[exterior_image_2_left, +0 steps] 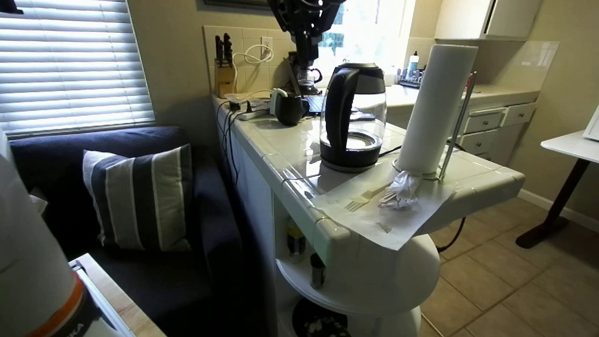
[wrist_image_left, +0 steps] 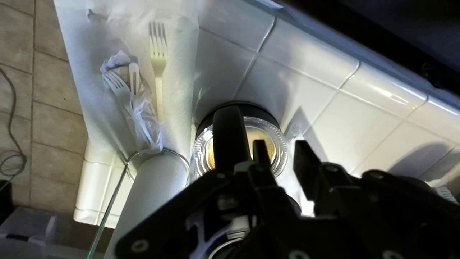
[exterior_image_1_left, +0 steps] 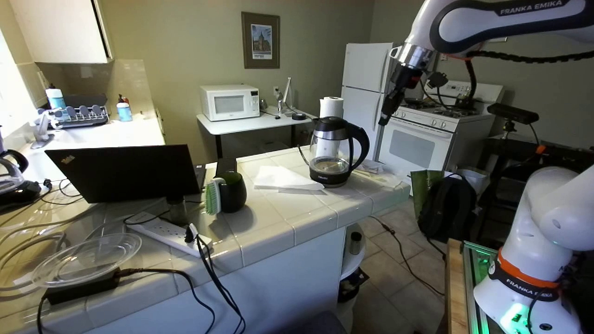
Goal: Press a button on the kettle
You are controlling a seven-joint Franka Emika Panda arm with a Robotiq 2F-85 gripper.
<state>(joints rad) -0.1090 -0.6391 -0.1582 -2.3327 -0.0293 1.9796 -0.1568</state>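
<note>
Currently, my gripper (wrist_image_left: 282,145), with 2 fingers (wrist_image_left: 261,153) parted, is suspended near the clear-glass electric kettle (exterior_image_1_left: 337,150). In both exterior views, a gap separates them from the kettle. The kettle stands upright on the white tiled counter (exterior_image_1_left: 274,208), black lid (exterior_image_1_left: 333,123) closed, black handle (exterior_image_2_left: 339,110) at 1 side. Adjacent items: 1 paper towel roll (exterior_image_2_left: 435,107) on a wire holder (exterior_image_2_left: 458,125); 1 pale plastic fork (wrist_image_left: 158,57) on a white paper sheet (exterior_image_2_left: 398,231).

The clear-glass, black-handled kettle (exterior_image_1_left: 333,152) stands upright on the tiled counter (exterior_image_1_left: 274,211), its black lid (exterior_image_1_left: 331,123) apparently closed.
</note>
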